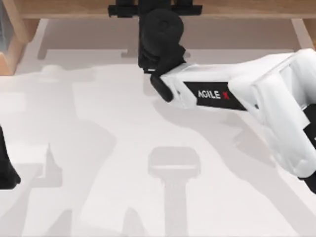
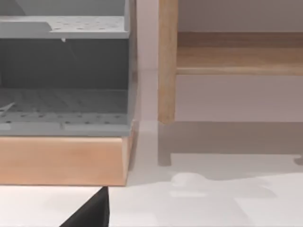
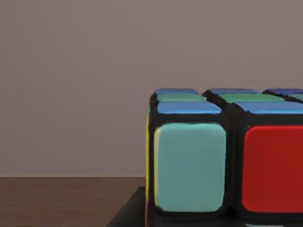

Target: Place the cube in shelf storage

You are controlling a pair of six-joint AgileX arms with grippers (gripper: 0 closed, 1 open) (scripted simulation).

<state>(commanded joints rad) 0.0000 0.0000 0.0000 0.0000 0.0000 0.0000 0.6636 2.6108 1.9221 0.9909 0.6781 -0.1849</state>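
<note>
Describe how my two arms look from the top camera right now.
The right arm has bulky white rounded shells with a black strip lettered "AGILE X" in white, the X red. Its wrist and right hand are black, by the shelf. The left arm is a plain black shape at the table's left edge.

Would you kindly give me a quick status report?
Right hand reaching into the shelf storage. Cube close before its camera. Left arm parked at table's left edge.
</note>
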